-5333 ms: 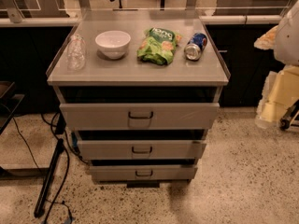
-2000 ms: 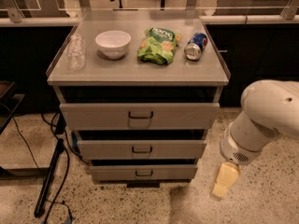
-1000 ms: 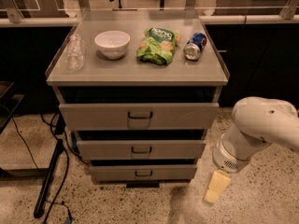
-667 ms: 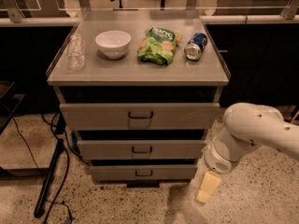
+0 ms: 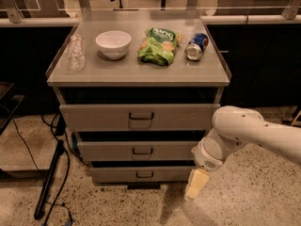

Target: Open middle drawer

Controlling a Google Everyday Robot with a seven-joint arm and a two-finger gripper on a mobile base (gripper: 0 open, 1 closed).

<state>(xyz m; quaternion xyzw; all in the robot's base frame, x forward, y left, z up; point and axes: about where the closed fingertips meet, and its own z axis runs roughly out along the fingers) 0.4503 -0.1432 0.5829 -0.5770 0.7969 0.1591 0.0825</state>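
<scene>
A grey metal cabinet has three drawer fronts stacked under its top. The middle drawer (image 5: 106, 151) is the mid-sized front, with a small dark centre pull handle (image 5: 142, 151). It sits closed, its front in step with the other two. My gripper (image 5: 195, 185) hangs from the white arm at the cabinet's lower right corner. It points down toward the floor, right of the bottom drawer (image 5: 113, 174) and below the middle drawer's right end. It holds nothing that I can see.
The top drawer (image 5: 99, 117) is the tallest front. On the cabinet top (image 5: 141, 72) lie a clear plastic bottle (image 5: 76, 52), a white bowl (image 5: 113, 44), a green chip bag (image 5: 159, 46) and a blue can (image 5: 196, 46). Cables and a dark stand (image 5: 49, 178) lie on the floor at left.
The arm has swung in from the right edge and moved left and lower, bringing the gripper close to the cabinet's lower right corner. The drawers have not moved.
</scene>
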